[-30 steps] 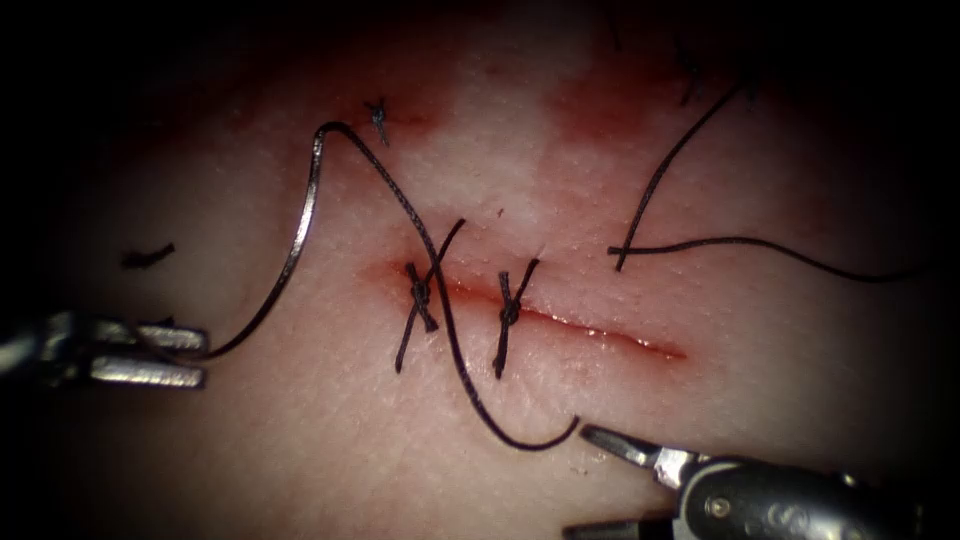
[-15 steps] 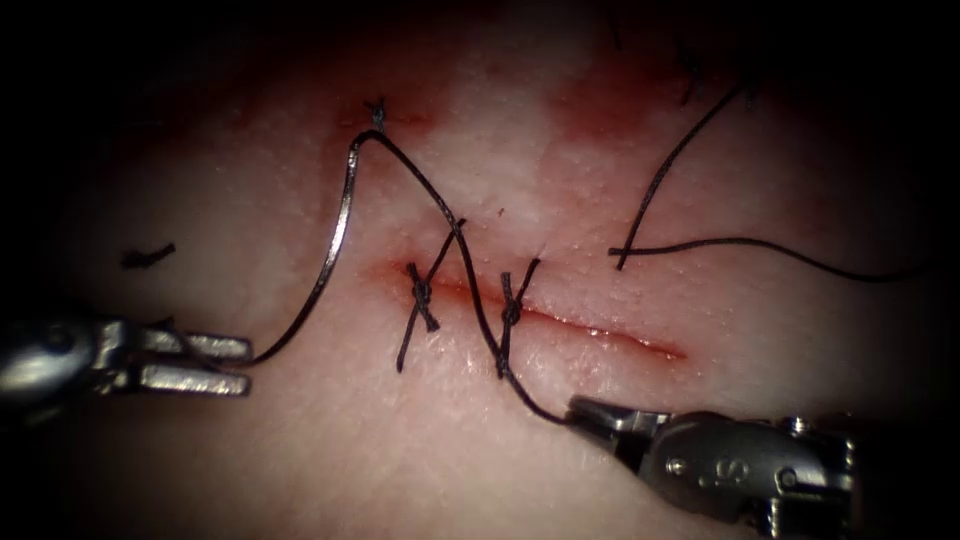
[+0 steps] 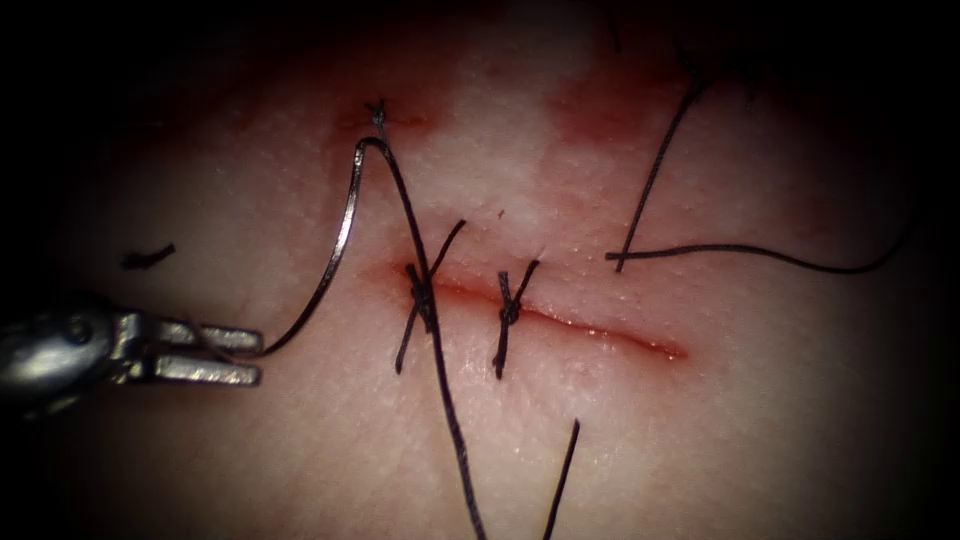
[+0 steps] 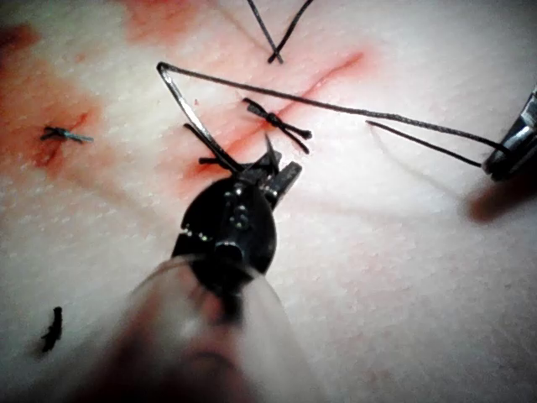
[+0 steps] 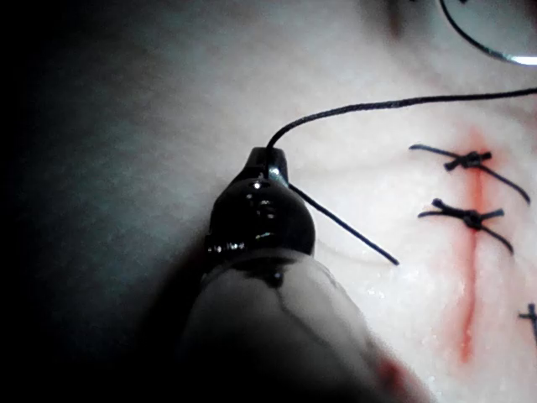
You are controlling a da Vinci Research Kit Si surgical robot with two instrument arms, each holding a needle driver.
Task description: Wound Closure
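The left gripper (image 3: 250,355) sits at the left edge of the endoscope frame, left of the cut (image 3: 560,320), its two jaws pinched on the needle (image 3: 335,255) near one end of its curve. From there the needle arcs up and to the right, lying over the tissue (image 3: 300,440) and not in it, and peaks in the upper middle-left of the frame beside a small patch of red fluid (image 3: 600,110).

At that peak the thread (image 3: 440,390) leaves the needle and runs straight down, crossing the left stitch (image 3: 420,295) on the cut and passing out of the bottom edge. A short free end of thread (image 3: 562,480) rises beside it in the lower middle.

The right gripper (image 5: 270,159) shows in its own wrist view (and at the edge of the left wrist view, (image 4: 513,147)), its jaws pressed together on the thread, with a short tail sticking out past them.

A second stitch (image 3: 510,312) sits just right of the first. Loose strands of thread (image 3: 720,250) lie on the tissue in the upper right, well apart from both grippers, and a cut end (image 3: 148,257) lies above the left gripper.
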